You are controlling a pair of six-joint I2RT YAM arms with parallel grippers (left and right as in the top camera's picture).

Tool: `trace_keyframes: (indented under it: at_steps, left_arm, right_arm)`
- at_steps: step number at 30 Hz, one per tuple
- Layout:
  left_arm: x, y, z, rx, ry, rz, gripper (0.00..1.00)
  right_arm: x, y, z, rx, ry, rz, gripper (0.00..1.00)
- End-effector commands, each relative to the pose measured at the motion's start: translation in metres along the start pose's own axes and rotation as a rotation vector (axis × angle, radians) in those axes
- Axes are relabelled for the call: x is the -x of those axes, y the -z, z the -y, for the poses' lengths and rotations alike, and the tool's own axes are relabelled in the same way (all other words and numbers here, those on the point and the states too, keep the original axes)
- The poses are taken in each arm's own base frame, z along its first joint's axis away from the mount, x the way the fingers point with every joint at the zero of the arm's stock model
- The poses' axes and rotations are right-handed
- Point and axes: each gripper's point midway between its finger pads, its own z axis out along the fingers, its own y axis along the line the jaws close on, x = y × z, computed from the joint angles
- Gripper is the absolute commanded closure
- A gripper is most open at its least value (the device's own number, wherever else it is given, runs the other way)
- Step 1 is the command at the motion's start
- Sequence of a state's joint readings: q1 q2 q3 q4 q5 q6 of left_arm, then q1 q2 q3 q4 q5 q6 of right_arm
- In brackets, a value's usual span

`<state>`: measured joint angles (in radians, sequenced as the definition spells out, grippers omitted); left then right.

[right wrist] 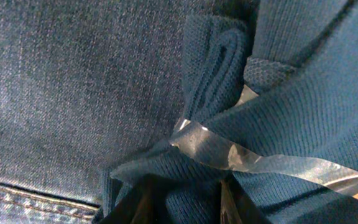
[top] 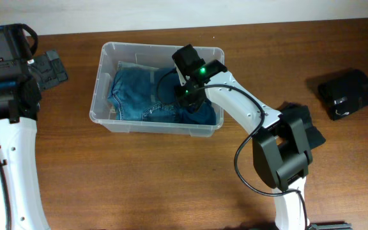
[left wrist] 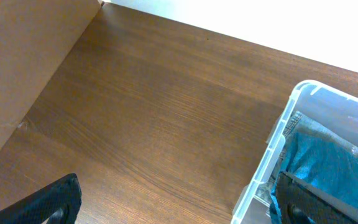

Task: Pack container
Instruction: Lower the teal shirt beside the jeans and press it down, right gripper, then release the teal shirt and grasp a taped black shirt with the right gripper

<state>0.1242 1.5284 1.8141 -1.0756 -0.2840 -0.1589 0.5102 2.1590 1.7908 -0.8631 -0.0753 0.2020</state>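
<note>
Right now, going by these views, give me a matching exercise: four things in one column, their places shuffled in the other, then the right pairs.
1. jeans
2. black object
3. left gripper
4. right gripper

A. down inside the container, at a blue knit garment
B. lying on the table, apart from the container
C. lying in the container
D. over bare table beside the container, jaws wide apart

Pairs: 1-C, 2-B, 3-D, 4-A

White arm links (top: 241, 105), black joint housings (top: 280, 150), green lights (top: 203, 70), looping black cable (top: 237, 160).
</note>
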Motion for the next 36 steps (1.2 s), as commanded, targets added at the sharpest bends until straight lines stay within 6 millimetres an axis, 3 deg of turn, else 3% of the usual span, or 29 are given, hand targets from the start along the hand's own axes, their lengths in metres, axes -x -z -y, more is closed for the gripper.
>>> trace_keyframes:
  at_steps: [1, 6, 8, 9, 11, 17, 18, 22, 23, 26, 30, 31, 36]
  left_arm:
    - [0.002, -0.001, 0.001, -0.005, 0.015, -0.002, 0.01]
    - [0.002, -0.001, 0.001, -0.005, 0.015, -0.002, 0.01]
    - [0.002, -0.001, 0.001, -0.005, 0.015, -0.002, 0.01]
    - [0.002, -0.001, 0.001, -0.005, 0.015, -0.002, 0.01]
    - [0.002, -0.001, 0.001, -0.005, 0.015, -0.002, 0.0]
    - [0.002, -0.001, 0.001, -0.006, 0.015, -0.002, 0.01]
    - [0.002, -0.001, 0.001, -0.006, 0.015, -0.001, 0.01]
    - [0.002, -0.001, 0.001, -0.007, 0.015, -0.001, 0.01]
    - [0.002, -0.001, 0.001, -0.009, 0.015, -0.001, 0.01]
    - [0.003, -0.001, 0.008, -0.05, 0.017, 0.0, 0.01]
    - [0.006, -0.002, 0.01, -0.059, 0.02, 0.011, 0.01]
    - [0.007, -0.002, 0.009, -0.054, 0.021, 0.016, 0.01]
    - [0.007, -0.002, 0.01, -0.053, 0.021, 0.016, 0.01]
  right_arm:
    - [-0.044, -0.06, 0.006, -0.013, -0.002, -0.168, 0.73]
    - [-0.029, -0.029, 0.011, -0.015, -0.019, -0.143, 0.73]
    - [-0.019, -0.007, 0.012, -0.012, -0.021, -0.123, 0.73]
    - [-0.008, 0.016, 0.014, -0.011, -0.025, -0.1, 0.73]
    - [0.003, 0.04, 0.013, -0.008, -0.019, -0.073, 0.73]
    - [0.027, 0.116, 0.016, -0.003, -0.026, 0.013, 0.48]
    - [0.03, 0.136, 0.021, -0.006, -0.039, 0.024, 0.4]
    - [0.029, 0.175, 0.046, -0.026, -0.098, 0.034, 0.28]
    - [0.028, 0.183, 0.056, -0.034, -0.119, 0.035, 0.26]
    - [0.015, 0.212, 0.12, -0.083, -0.276, 0.03, 0.22]
    - [-0.003, 0.223, 0.193, -0.135, -0.471, 0.021, 0.19]
    - [-0.012, 0.227, 0.224, -0.156, -0.553, 0.026, 0.16]
    - [-0.053, 0.235, 0.314, -0.213, -0.805, 0.027, 0.13]
